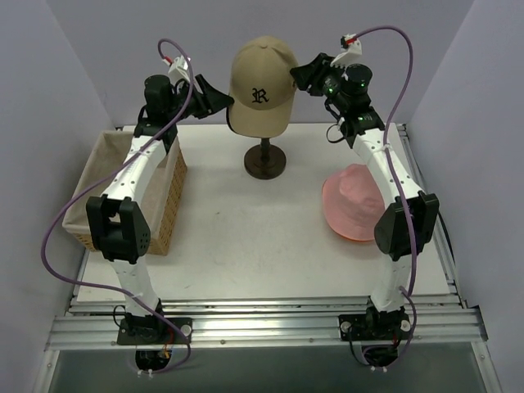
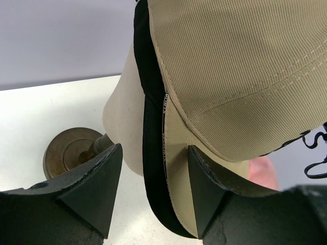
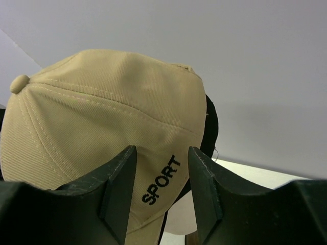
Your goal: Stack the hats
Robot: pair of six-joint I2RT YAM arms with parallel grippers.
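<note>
While the tan cap (image 1: 260,82) sits over the black cap (image 2: 152,168) on the head form (image 2: 122,117), the left gripper (image 1: 223,100) straddles both caps' edges, jaws apart; the right gripper (image 1: 300,75) flanks its side, also apart, likely to seat it; the pink hat (image 1: 354,196) waits on the tabletop (image 1: 246,237).

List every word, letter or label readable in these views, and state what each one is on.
"R": a dark ornate letter on the front of the tan cap, seen in the top view.
"SPORT": black stitched lettering on the side of the tan cap, seen in the right wrist view.
Small print on the edge strip inside the tan cap, seen in the left wrist view, is too small to read.
</note>
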